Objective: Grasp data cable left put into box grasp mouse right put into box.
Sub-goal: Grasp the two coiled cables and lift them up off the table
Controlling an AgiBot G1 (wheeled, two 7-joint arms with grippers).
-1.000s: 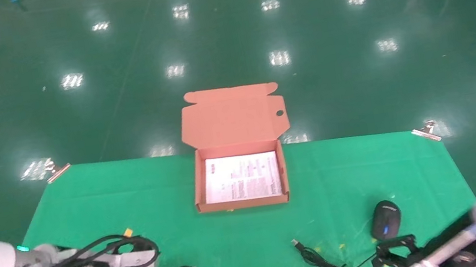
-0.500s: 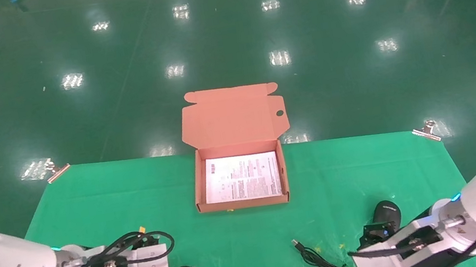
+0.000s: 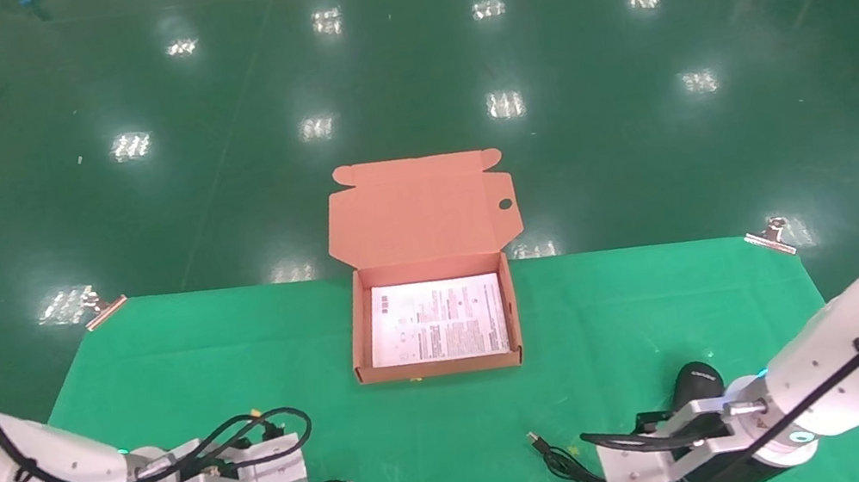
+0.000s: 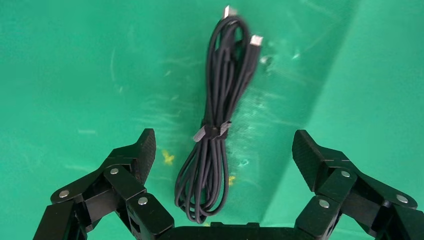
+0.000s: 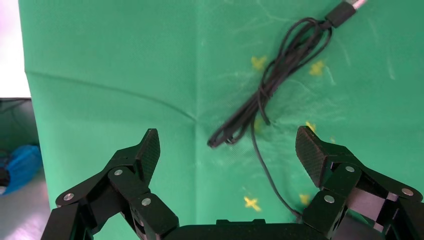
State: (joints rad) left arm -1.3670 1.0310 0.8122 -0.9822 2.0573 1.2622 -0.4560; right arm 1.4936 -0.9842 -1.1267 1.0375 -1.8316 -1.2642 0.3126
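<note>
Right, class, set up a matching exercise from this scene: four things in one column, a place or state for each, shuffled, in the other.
Things:
1. box
2. data cable
3. mouse
4. left gripper

Places or states:
A. lies bundled between open fingers
B. open above the cable
C. lid up, printed sheet inside
D. near the right arm, on the cloth

Pairs: 1-C, 2-A, 3-D, 4-B

I see bright, even overhead lighting. Ceiling lamps glare as white patches on the glossy floor (image 3: 400,63). Shadows on the green cloth (image 3: 444,430) are soft; both wrist views are sharp.
</note>
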